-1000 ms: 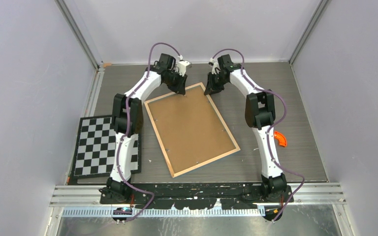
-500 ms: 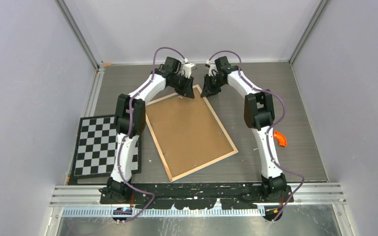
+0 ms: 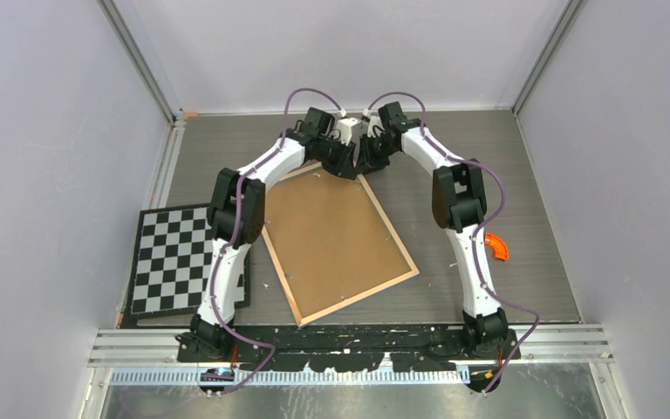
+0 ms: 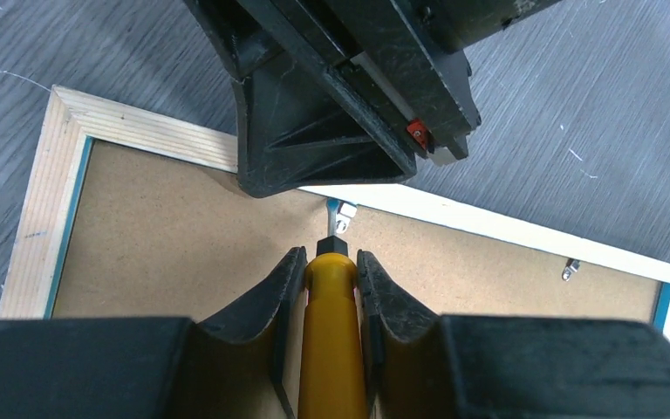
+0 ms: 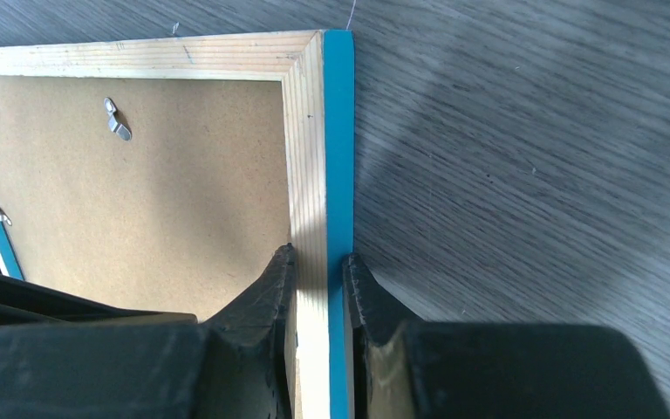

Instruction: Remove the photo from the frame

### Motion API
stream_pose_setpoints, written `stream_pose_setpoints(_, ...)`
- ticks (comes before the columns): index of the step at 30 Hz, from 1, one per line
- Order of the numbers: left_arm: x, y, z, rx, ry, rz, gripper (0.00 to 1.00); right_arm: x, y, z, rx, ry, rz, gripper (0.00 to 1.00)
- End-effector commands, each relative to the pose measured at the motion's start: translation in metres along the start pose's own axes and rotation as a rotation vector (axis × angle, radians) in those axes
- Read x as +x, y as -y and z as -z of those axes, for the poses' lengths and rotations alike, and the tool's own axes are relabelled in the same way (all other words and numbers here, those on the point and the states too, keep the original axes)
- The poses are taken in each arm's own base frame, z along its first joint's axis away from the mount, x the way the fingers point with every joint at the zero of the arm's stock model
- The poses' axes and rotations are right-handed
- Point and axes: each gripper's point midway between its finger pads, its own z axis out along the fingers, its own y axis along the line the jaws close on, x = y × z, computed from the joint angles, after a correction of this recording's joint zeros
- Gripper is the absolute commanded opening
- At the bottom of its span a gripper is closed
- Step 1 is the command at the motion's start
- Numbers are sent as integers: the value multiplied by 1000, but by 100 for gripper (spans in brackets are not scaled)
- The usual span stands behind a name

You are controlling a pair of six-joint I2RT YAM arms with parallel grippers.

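Observation:
The frame (image 3: 336, 244) lies face down on the table, brown fibreboard back up, with a light wood rim and a blue edge. The photo is hidden under the back. My left gripper (image 3: 340, 162) is shut on a yellow-handled screwdriver (image 4: 331, 349). The screwdriver's tip touches a small metal tab (image 4: 342, 212) at the frame's right edge (image 4: 488, 225). My right gripper (image 3: 369, 160) is shut on the frame's rim (image 5: 310, 131) near its far right corner, one finger on the wood side and one on the blue edge. Another metal tab (image 5: 118, 118) shows on the back.
A black-and-white checkerboard (image 3: 170, 257) lies at the left, partly under the left arm. A small orange object (image 3: 495, 246) lies beside the right arm. The two grippers are close together at the frame's far right corner. The right gripper's black body (image 4: 331, 131) fills the top of the left wrist view.
My left gripper has moved right along the frame's far edge, close to the right gripper. The frame has turned slightly, with its far end shifted.

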Motion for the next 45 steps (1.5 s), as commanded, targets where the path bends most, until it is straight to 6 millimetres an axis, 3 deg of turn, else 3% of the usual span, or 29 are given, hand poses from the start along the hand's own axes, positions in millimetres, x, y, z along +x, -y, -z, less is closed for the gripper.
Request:
stream_pose_setpoints(1,-6,5,11,-22,20,-104,0,30,-15,-6,-33,-105,-75,1)
stream_pose_setpoints(23,35,52,16,123,-135,-418,0,28,-10,-7,-21,-103,-71,0)
stream_pose_setpoints(33,15,17,16,-114,-109,-327,0,30,-10,-6,-22,-108,-77,1)
stream_pose_setpoints(45,22,-2,37,-219,-132,-320,0,28,-7,-4,-18,-102,-79,1)
